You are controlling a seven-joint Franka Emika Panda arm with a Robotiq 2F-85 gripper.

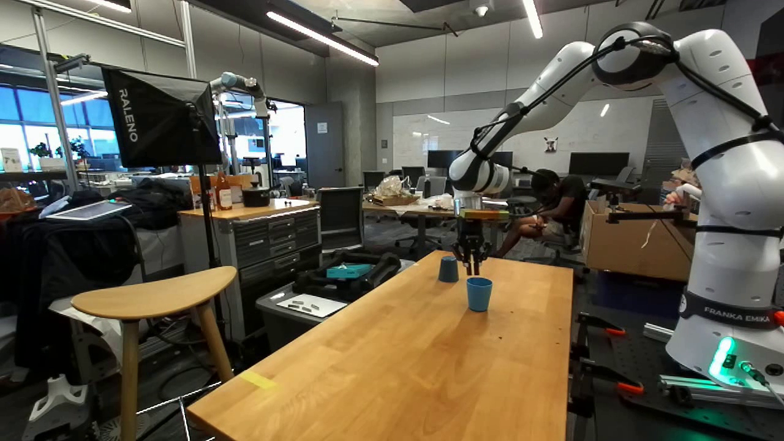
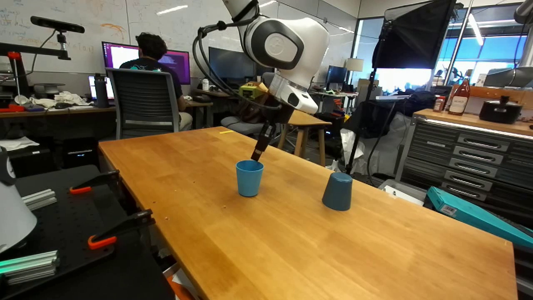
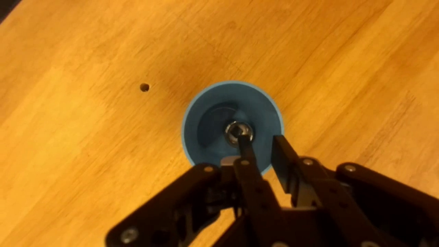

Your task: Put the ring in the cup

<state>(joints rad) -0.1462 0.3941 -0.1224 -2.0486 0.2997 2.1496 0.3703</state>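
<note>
The blue cup (image 1: 478, 298) stands upright on the wooden table, also in an exterior view (image 2: 248, 183). In the wrist view, I look straight down into the cup (image 3: 269, 118). A small silver metal ring (image 3: 232, 127) appears inside it, against the dark cup floor. One fingertip covers the ring's lower edge in this view; I cannot tell whether they touch. My gripper (image 3: 262, 140) is partly open, with a visible gap and nothing between its fingers. In both exterior views, the gripper (image 1: 472, 269) (image 2: 255, 158) points down just above the cup's rim. The ring is hidden in the exterior views.
An upside-down darker blue cup (image 1: 448, 269) (image 2: 338, 191) stands on the table (image 1: 392, 367) near the upright one. Small dark specks (image 1: 500, 337) dot the tabletop. A small dark hole (image 3: 144, 87) shows in the wood. Clamps (image 1: 612, 383) sit along the robot-side edge.
</note>
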